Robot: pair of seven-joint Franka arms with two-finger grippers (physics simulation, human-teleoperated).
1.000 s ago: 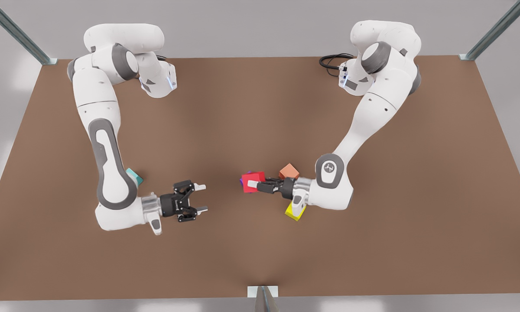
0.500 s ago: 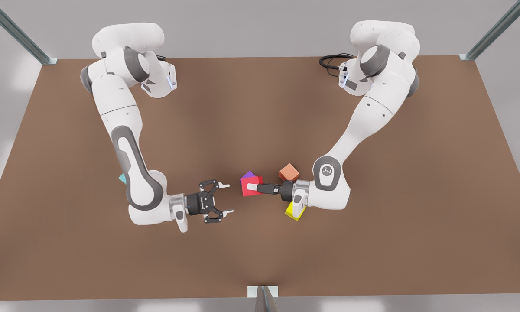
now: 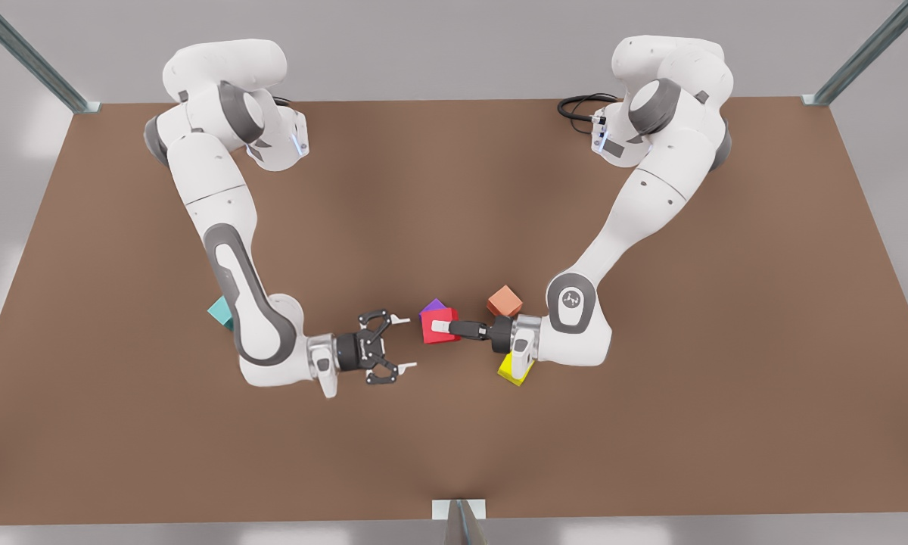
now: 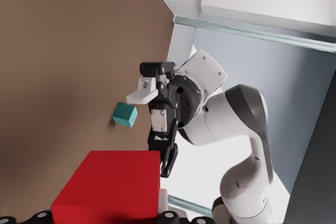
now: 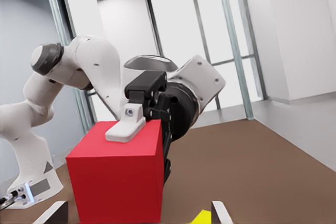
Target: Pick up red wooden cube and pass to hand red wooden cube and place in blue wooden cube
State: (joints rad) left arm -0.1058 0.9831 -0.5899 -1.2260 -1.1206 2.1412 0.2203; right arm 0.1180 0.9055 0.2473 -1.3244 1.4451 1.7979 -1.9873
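The red wooden cube (image 3: 430, 334) (image 4: 110, 184) (image 5: 118, 177) hangs above the table's middle. My left gripper (image 3: 443, 327), on the arm at the front view's right, is shut on it, with one white pad (image 5: 126, 127) across a face. My right gripper (image 3: 405, 343) (image 4: 153, 134), on the arm at the front view's left, stands open a short gap away, facing the cube; its fingertips (image 5: 219, 212) flank the cube from nearby. The blue wooden cube (image 3: 218, 309) (image 4: 125, 115) sits on the table behind the right arm's forearm, partly hidden.
A purple cube (image 3: 433, 306) lies just behind the red one. A salmon-orange cube (image 3: 505, 300) and a yellow cube (image 3: 516, 369) (image 5: 202, 217) sit beside the left wrist. A black cable (image 3: 579, 106) coils at the brown table's (image 3: 454, 189) back.
My right gripper has moved toward the front view's right, closing most of the gap to the red cube, still open. The left gripper and cube barely shifted.
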